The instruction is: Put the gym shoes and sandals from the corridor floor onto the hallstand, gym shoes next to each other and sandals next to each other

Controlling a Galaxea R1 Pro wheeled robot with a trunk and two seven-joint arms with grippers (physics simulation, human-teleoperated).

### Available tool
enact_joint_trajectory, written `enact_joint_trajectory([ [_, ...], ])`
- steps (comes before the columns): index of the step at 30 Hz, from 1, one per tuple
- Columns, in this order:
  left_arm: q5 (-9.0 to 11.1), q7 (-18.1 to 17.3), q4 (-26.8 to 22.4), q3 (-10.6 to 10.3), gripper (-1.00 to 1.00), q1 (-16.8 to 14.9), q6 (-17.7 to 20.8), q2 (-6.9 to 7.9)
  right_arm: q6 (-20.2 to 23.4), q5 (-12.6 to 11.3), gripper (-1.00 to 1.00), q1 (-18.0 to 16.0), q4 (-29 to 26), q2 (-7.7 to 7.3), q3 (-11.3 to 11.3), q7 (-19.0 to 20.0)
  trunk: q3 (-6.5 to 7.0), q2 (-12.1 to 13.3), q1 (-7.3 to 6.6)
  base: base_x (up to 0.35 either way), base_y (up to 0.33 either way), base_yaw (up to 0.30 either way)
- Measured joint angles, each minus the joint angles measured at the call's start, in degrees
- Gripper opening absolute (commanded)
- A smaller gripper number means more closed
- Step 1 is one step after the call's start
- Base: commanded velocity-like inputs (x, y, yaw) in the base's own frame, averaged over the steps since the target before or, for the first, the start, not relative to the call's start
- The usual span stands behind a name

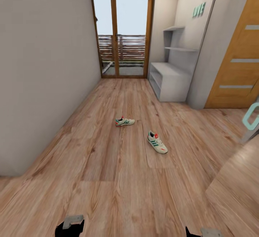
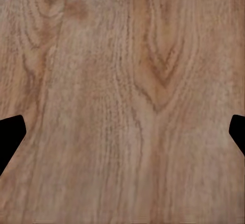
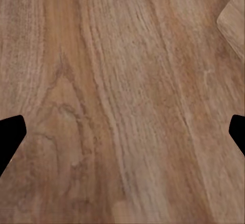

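Both claws, left gripper (image 2: 122,132) and right gripper (image 3: 122,132), spread apart, empty. Gym shoes (image 1: 157,142) mid corridor floor (image 1: 108,179): likely light, soft-sided; grip across heel collar.

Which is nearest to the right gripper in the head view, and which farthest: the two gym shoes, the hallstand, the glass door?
1. Right-hand gym shoe, on the floor ahead, slightly right of centre.
2. Left-hand gym shoe, further up the corridor, near centre.
3. Hallstand, against the right wall.
4. Glass door, at the corridor's far end.
The right gripper hangs over bare floor, jaws apart.
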Motion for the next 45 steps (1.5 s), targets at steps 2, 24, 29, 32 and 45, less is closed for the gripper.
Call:
enact_joint_trajectory([
  [2, 0.0, 0.0, 0.0, 0.0, 1.0, 0.0, 0.0, 0.0, 0.0, 0.0, 1.0, 0.0, 0.0, -0.02, 0.0, 0.0, 0.0, 0.0, 0.0, 0.34, 0.0, 0.0],
  [24, 0.0, 0.0, 0.0, 0.0, 1.0, 0.0, 0.0, 0.0, 0.0, 0.1, 1.0, 0.0, 0.0, -0.01, 0.0, 0.1, 0.0, 0.0, 0.0, 0.339, 0.034, 0.0],
  [29, 0.0, 0.0, 0.0, 0.0, 1.0, 0.0, 0.0, 0.0, 0.0, 0.1, 1.0, 0.0, 0.0, -0.01, 0.0, 0.1, 0.0, 0.0, 0.0, 0.313, 0.169, 0.0],
  [32, 0.0, 0.0, 0.0, 0.0, 1.0, 0.0, 0.0, 0.0, 0.0, 0.1, 1.0, 0.0, 0.0, 0.0, 0.0, 0.1, 0.0, 0.0, 0.0, 0.3, 0.199, 0.0],
  [45, 0.0, 0.0, 0.0, 0.0, 1.0, 0.1, 0.0, 0.01, 0.0, 0.1, 1.0, 0.0, 0.0, 0.0, 0.0, 0.1, 0.0, 0.0, 0.01, 0.288, 0.225, 0.0],
])
